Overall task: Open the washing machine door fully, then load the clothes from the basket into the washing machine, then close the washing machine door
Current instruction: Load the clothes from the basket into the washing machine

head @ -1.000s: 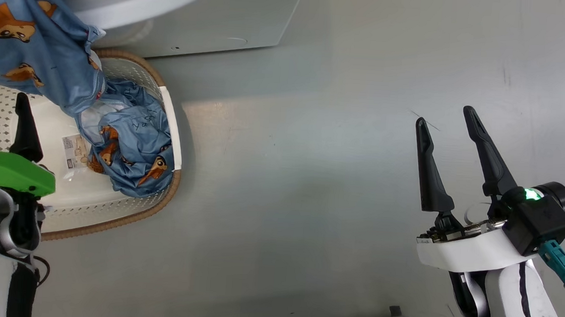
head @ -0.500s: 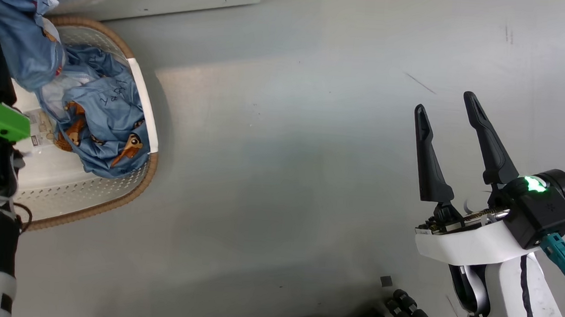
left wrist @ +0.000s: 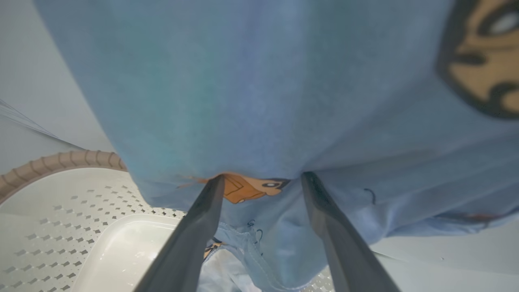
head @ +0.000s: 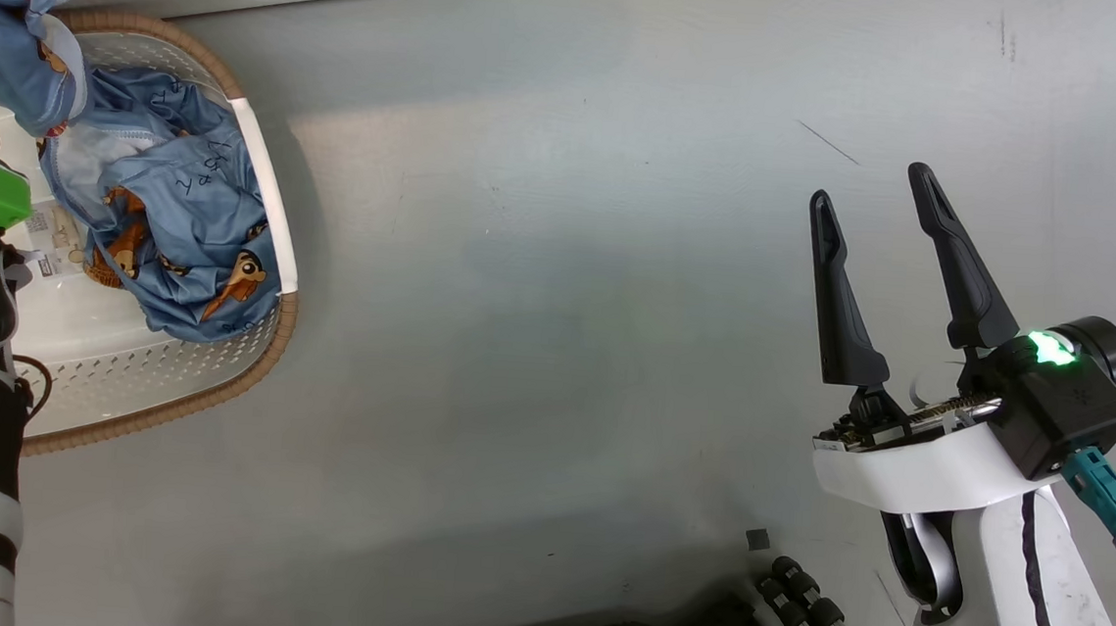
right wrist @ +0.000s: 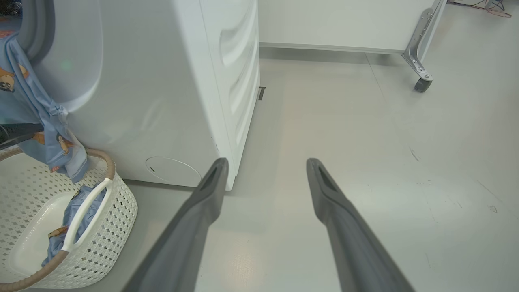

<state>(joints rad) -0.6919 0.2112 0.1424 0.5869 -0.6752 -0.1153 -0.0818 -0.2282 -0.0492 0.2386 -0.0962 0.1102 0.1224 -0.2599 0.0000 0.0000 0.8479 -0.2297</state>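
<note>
One of the clothes, a blue garment point(right wrist: 40, 117) with orange animals, hangs out of the washing machine point(right wrist: 162, 93) opening and down over the basket point(right wrist: 117, 207). My left gripper point(left wrist: 262, 178) is open, its fingertips right at this hanging cloth point(left wrist: 259, 101) with nothing clamped. A second blue garment point(head: 180, 238) lies crumpled in the cream basket point(head: 169, 394). My right gripper point(head: 869, 186) stands open over bare floor, far right of the basket, holding nothing. The washing machine door is out of view.
Grey floor point(head: 559, 303) stretches between the basket and my right arm. A metal leg with a caster point(right wrist: 421, 77) stands at the back right beside a white panel. Black rollers of my base point(head: 812, 616) show at the bottom edge.
The camera has turned, shifting the whole picture left and up. My left gripper has moved from above the basket's floor toward the hanging garment. The right gripper has stayed open and come down a little.
</note>
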